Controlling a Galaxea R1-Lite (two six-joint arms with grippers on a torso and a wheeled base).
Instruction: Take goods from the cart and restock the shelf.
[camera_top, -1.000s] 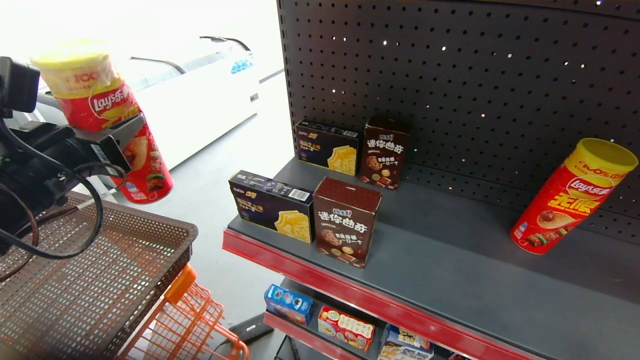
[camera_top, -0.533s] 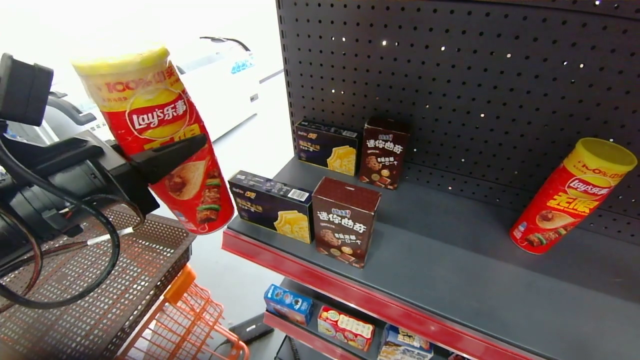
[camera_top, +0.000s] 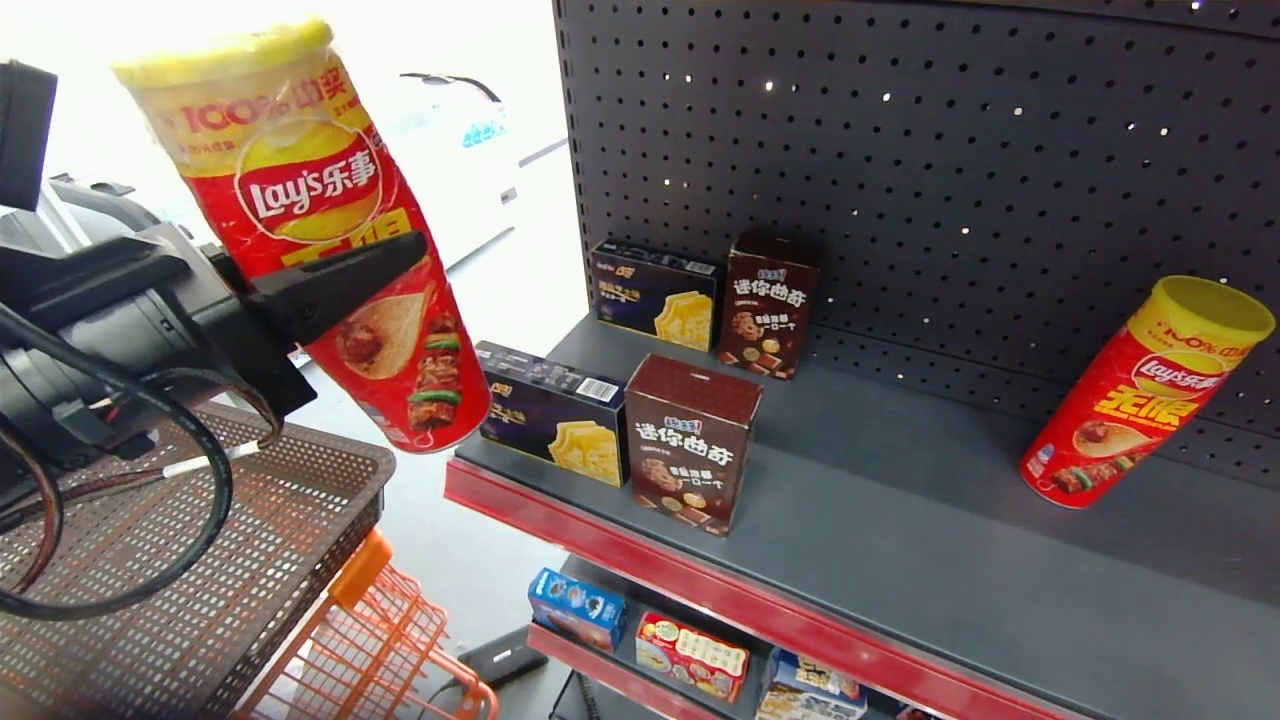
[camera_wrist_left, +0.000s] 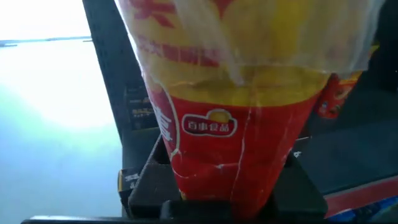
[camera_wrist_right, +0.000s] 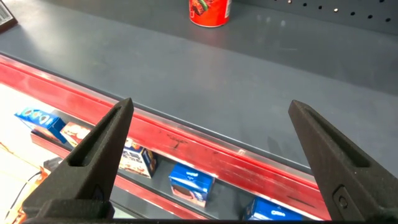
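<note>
The left gripper (camera_wrist_left: 224, 190) clamps the red-and-yellow chip can (camera_wrist_left: 236, 143) between its dark fingers (camera_wrist_left: 146, 186). Beyond it, a second red can (camera_wrist_left: 331, 96) sits on the grey shelf (camera_wrist_left: 373, 143).

Chip can (camera_top: 320, 240) covers the left end of the front dark box (camera_top: 545, 415); lower-shelf packs (camera_top: 805, 685) run off the bottom edge, contents probably biscuits.

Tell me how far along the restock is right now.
Done: one chip can stands on the shelf. In hand: the left claw grips a second chip can in the air between the cart basket and the shelf's edge. Left: setting it on the shelf. The right claw is open and empty.
</note>
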